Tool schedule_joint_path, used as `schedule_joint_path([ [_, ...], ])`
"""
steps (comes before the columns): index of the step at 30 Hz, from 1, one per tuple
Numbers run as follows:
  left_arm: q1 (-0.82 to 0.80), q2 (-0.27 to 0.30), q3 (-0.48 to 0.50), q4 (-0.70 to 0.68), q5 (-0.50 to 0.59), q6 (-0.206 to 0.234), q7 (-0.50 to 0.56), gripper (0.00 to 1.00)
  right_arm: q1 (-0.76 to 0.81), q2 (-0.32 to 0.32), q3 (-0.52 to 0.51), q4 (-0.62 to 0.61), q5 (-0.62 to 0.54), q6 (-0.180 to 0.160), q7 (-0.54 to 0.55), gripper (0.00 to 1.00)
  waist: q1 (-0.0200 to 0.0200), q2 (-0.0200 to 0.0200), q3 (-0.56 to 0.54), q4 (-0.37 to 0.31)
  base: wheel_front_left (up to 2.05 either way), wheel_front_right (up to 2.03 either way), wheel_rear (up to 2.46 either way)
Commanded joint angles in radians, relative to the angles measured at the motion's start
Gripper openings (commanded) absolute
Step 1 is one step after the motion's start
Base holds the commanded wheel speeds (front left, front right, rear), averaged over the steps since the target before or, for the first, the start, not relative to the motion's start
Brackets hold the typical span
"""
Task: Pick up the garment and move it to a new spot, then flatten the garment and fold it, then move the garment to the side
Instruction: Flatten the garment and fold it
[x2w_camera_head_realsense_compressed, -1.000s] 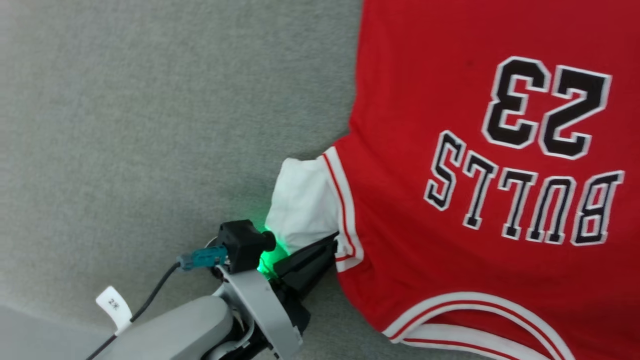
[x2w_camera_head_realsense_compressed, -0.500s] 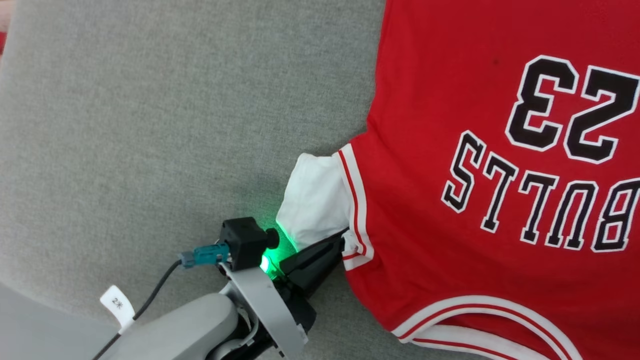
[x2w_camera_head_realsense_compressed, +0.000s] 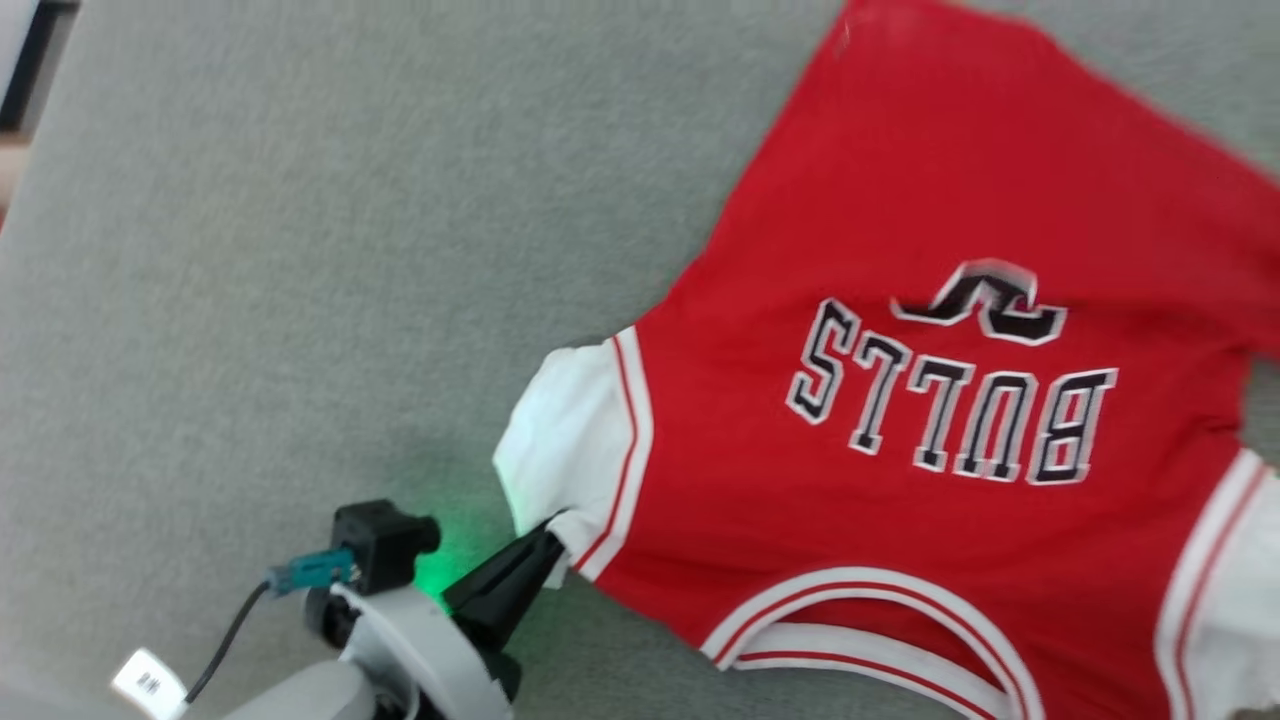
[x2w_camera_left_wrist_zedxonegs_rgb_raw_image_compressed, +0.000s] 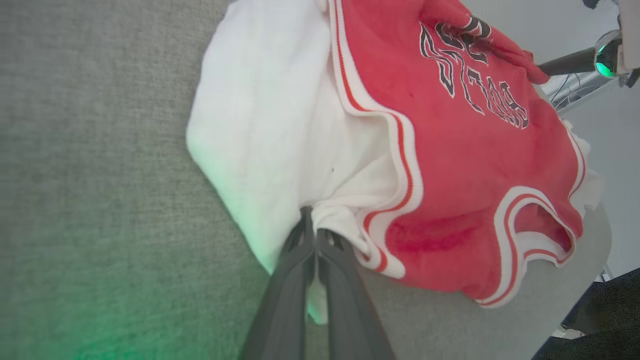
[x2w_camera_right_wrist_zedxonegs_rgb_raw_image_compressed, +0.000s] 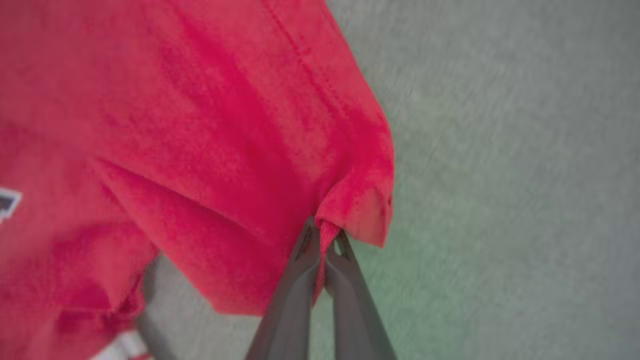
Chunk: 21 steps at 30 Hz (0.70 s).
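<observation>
Red cloth with white sleeves, the garment (x2w_camera_head_realsense_compressed: 930, 530) lies mostly spread on the grey worktop (x2w_camera_head_realsense_compressed: 300, 300), its black lettering (x2w_camera_head_realsense_compressed: 950, 420) reading upside down from the robot's side. On the robot's left of the lettering, the left gripper (x2w_camera_head_realsense_compressed: 545, 545) has its jaws clamped together on the white sleeve (x2w_camera_head_realsense_compressed: 560, 440), right beside the striped trim. Beyond the lettering, the right gripper (x2w_camera_right_wrist_zedxonegs_rgb_raw_image_compressed: 325, 232) has its jaws pinched on a corner of the red hem (x2w_camera_right_wrist_zedxonegs_rgb_raw_image_compressed: 360, 210), which bunches into a small peak where it is held.

Two holds at opposite ends probably serve to carry or stretch the cloth as one sheet rather than a heap. Just past the lettering the fabric buckles over the number, so only a strip of it shows, which suggests slack between the two grips.

Left of the lettering the worktop is open grey surface, good room for dragging. On the near side of the lettering, the striped neck trim (x2w_camera_head_realsense_compressed: 860, 600) sits close to the worktop's edge, so a pull that way risks the cloth sliding off.
</observation>
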Motion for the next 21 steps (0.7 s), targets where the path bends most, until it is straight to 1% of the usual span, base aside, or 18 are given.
schedule_joint_path([
  [1,0.037,0.02,0.0,0.021,-0.007,0.018,0.013,0.0,0.058,-0.019,0.002,-0.032,0.019,-0.001,-0.008,0.0,0.0,0.0,-0.073,-0.075,0.0,0.0,0.0],
  [3,0.053,0.026,0.017,0.013,-0.002,0.023,0.012,0.0,0.155,-0.056,-0.001,-0.106,0.047,-0.001,-0.022,0.0,0.0,0.0,-0.085,-0.093,0.0,0.0,0.0],
  [5,0.067,0.032,0.031,0.006,0.004,0.029,0.009,0.0,0.252,-0.076,-0.002,-0.17,0.072,-0.001,-0.037,0.0,0.0,0.0,-0.097,-0.109,0.0,0.0,0.0],
  [9,0.096,0.041,0.057,-0.01,0.011,0.036,0.009,0.0,0.438,-0.082,-0.003,-0.271,0.084,-0.001,-0.058,0.0,0.0,0.0,-0.114,-0.143,0.0,0.0,0.0],
  [15,0.106,0.056,0.075,-0.026,0.023,0.045,0.008,0.0,0.652,-0.034,-0.013,-0.392,0.041,-0.001,-0.066,0.0,0.0,0.0,-0.116,-0.176,0.0,0.0,0.0],
  [20,0.095,0.061,0.073,-0.029,0.027,0.047,0.014,0.0,0.728,0.027,-0.037,-0.45,-0.017,-0.001,-0.06,0.0,0.0,0.0,-0.117,-0.193,0.0,0.0,0.0],
  [21,0.093,0.061,0.072,-0.029,0.028,0.047,0.015,0.0,0.728,0.038,-0.055,-0.459,-0.035,-0.001,-0.072,0.25,0.0,0.0,-0.117,-0.195,0.0,0.0,0.0],
])
